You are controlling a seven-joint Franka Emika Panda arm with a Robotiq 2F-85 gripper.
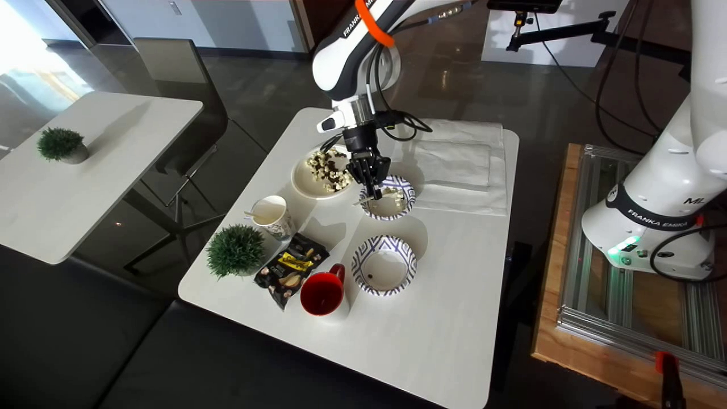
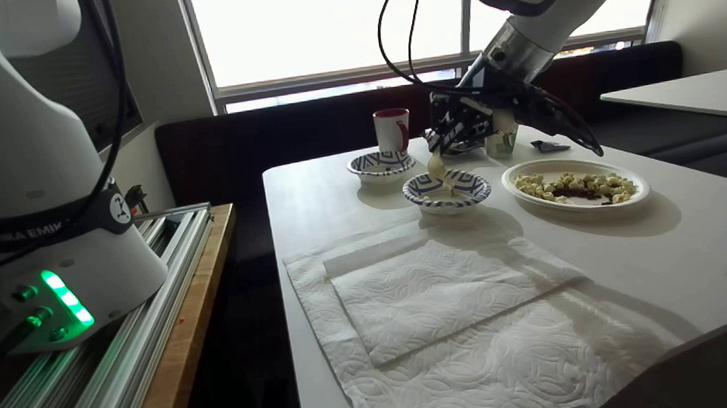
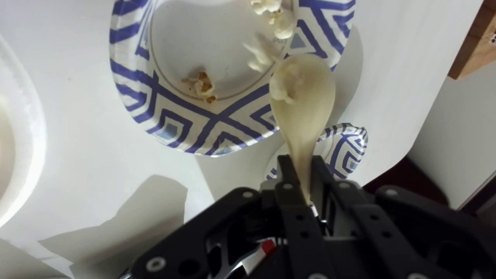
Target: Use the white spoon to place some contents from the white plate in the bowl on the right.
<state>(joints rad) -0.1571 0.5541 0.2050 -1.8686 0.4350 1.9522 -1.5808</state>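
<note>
The gripper (image 3: 303, 168) pinches the white spoon (image 3: 304, 112) over the striped bowl (image 3: 209, 42), where a few popcorn pieces (image 3: 202, 83) lie

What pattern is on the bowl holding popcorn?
The bowl has blue-purple angular lines on white, clearest in the wrist view.

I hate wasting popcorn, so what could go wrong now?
A pale bit seems to be on the white spoon; it might drop onto the table if the gripper swings away.
The spoon could twist, because it looks slim where the gripper pinches it.
In an exterior view, the spoon hangs low over the striped bowl; it might bump it and spill the popcorn.
</note>
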